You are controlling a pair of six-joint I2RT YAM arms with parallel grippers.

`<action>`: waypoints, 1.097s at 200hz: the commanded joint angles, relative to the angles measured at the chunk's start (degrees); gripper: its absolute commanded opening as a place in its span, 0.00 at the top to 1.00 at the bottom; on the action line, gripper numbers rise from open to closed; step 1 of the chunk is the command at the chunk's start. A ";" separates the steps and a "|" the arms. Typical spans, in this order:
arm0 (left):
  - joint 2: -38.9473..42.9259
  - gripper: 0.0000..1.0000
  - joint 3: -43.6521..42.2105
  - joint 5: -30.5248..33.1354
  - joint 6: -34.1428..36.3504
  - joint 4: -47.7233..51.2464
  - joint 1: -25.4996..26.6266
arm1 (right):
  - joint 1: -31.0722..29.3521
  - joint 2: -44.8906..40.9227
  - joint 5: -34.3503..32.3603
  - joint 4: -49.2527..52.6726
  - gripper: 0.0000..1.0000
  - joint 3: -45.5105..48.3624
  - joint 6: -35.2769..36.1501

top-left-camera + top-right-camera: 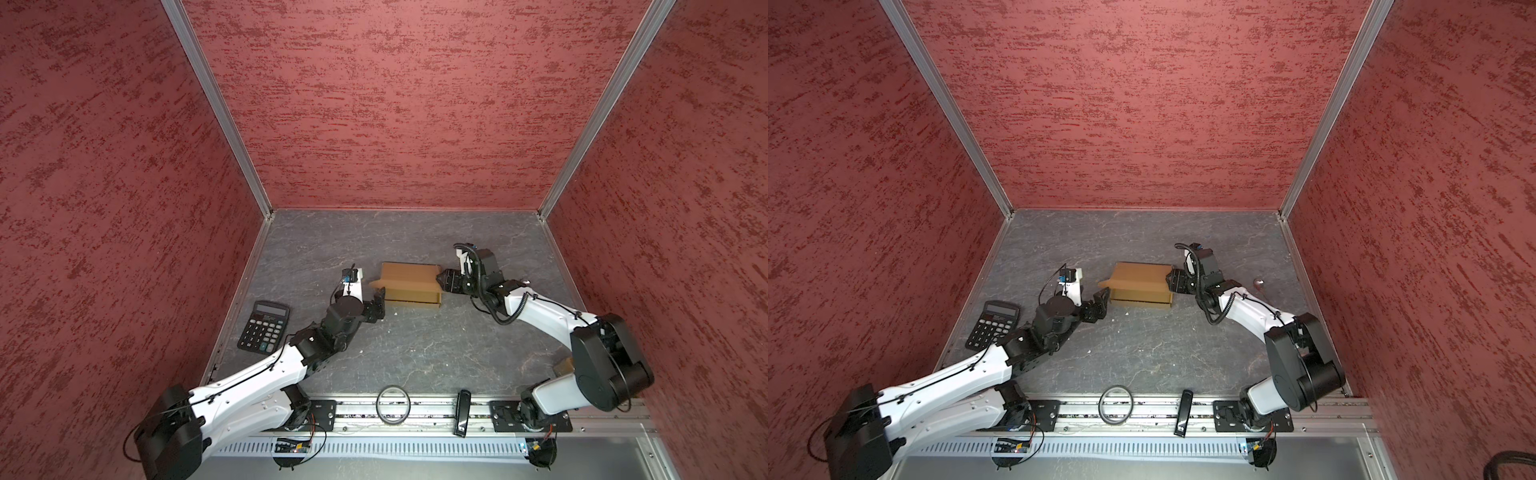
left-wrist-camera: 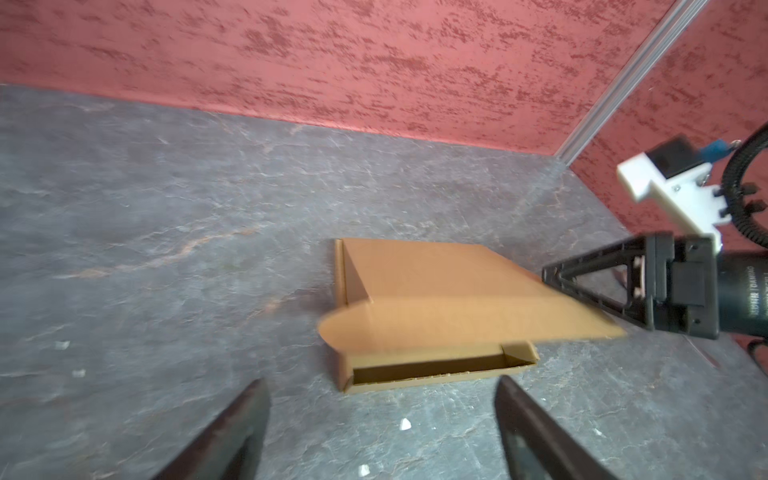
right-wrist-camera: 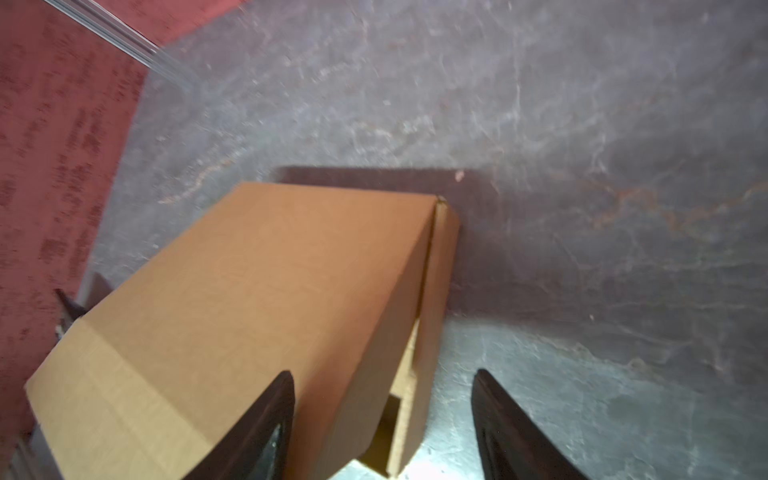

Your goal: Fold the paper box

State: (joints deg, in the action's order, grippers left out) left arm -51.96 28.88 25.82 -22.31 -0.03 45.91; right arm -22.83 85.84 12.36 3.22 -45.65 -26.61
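"DAMIAO" — on right-arm motor

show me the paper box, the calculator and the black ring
paper box point(image 1: 409, 276): in a top view, on its lid panel
calculator point(image 1: 262, 332): in a top view, on its keypad
black ring point(image 1: 393, 422): in a top view, on its near rim

On my left wrist feed, the left tool is blurred and cropped by the frame edge. The paper box lid hides most of its inside and the right tool tip; I can't tell if they touch. A tan scrap sits mostly behind the right arm.
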 commanded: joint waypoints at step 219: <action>-42.65 0.46 16.29 -30.31 3.27 -4.41 -20.07 | -0.28 10.05 -1.42 -3.97 0.59 1.81 1.65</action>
State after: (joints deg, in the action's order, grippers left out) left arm -92.97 44.05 -3.44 -19.49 -2.70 26.02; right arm -22.85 93.89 12.86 -3.27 -43.83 -25.45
